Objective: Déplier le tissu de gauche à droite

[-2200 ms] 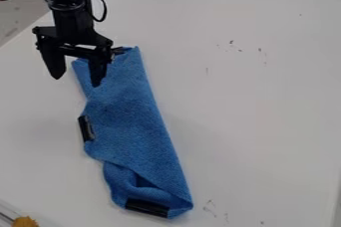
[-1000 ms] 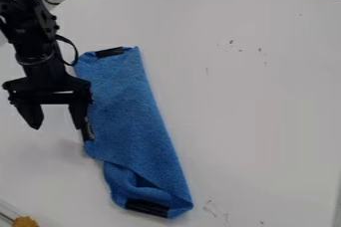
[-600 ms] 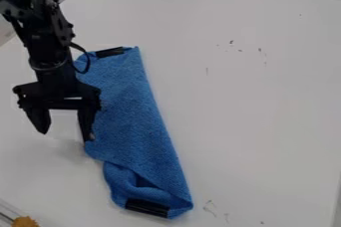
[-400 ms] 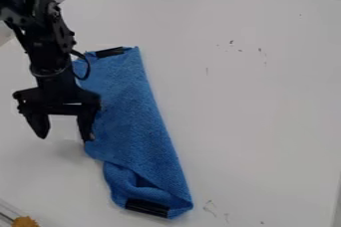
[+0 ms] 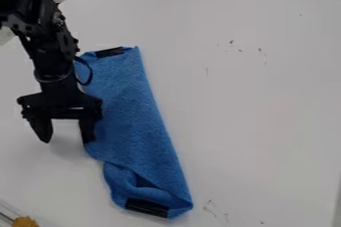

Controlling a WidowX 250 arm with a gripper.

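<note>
Hiding part of the blue cloth (image 5: 136,116), black fingers (image 5: 43,129) spread apart, arm (image 5: 53,61) cropped at upper left.

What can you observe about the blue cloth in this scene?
The blue cloth looks soft and woven, lying folded in a long slanting strip on the white table. Black patches mark its far end and near end, where a fold gapes. The gripper stands at its left edge.
</note>
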